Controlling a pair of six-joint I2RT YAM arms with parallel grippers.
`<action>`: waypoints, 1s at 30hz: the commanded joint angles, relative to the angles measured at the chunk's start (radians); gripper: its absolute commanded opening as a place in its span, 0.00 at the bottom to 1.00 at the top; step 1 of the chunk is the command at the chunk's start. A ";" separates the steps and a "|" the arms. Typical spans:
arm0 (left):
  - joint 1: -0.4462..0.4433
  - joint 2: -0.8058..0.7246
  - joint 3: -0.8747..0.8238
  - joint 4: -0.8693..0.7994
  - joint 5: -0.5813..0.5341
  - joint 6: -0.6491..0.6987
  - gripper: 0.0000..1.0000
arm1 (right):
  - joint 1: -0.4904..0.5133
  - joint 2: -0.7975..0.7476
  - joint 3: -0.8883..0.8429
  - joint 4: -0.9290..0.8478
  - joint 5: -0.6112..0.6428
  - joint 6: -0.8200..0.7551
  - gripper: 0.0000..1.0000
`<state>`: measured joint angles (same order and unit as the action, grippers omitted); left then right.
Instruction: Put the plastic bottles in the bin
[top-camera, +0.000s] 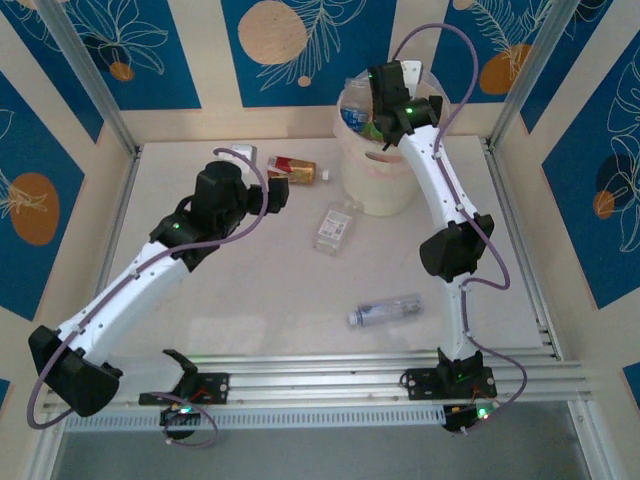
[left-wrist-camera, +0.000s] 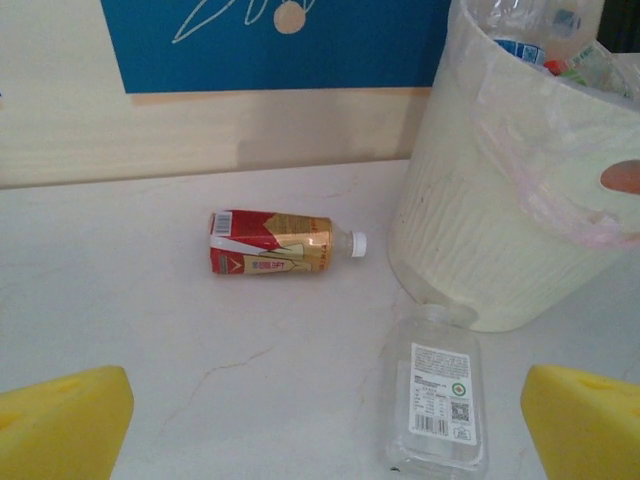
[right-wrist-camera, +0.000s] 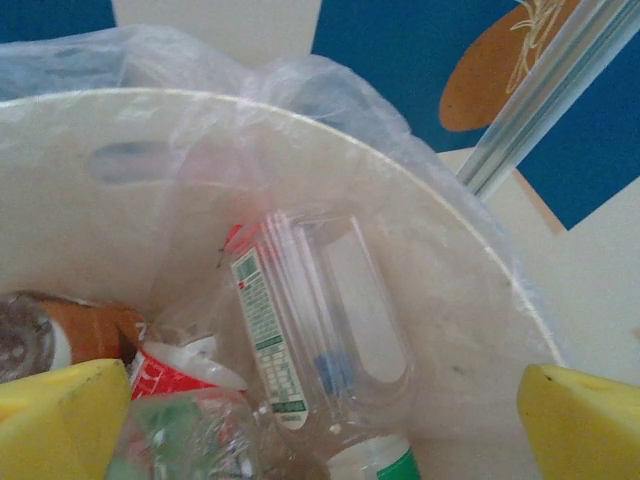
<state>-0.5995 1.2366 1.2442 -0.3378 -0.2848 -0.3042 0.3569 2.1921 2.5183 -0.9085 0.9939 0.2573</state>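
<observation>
Right gripper (right-wrist-camera: 320, 425) above bin (top-camera: 385, 188), jaws wide, nothing held.
Best lifted straight up (bag liner (right-wrist-camera: 330, 90) could snag); left gripper (left-wrist-camera: 325, 425) also wide.

Ahead of the left claw (left-wrist-camera: 322, 425), a red-and-orange bottle (left-wrist-camera: 275, 243) lies on its side. A clear flat bottle (left-wrist-camera: 437, 400) lies nearer, just beside the cream bin (left-wrist-camera: 480, 250). Under the right claw (right-wrist-camera: 320, 425), the lined bin holds several bottles (right-wrist-camera: 320, 320). A third clear bottle (top-camera: 385, 312) lies on its side well behind both claws.
</observation>
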 joint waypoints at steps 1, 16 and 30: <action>0.012 0.024 0.022 -0.011 0.060 0.027 1.00 | 0.032 -0.064 0.025 -0.032 -0.046 -0.024 0.99; -0.031 0.244 -0.018 0.008 0.188 -0.015 1.00 | 0.167 -0.349 -0.240 -0.030 -0.132 0.023 0.99; -0.003 0.506 0.172 -0.069 0.146 -0.053 0.99 | 0.197 -0.704 -0.681 0.034 -0.165 0.139 0.99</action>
<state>-0.6209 1.7035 1.3312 -0.3653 -0.1143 -0.3355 0.5461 1.5505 1.8904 -0.9077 0.8379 0.3397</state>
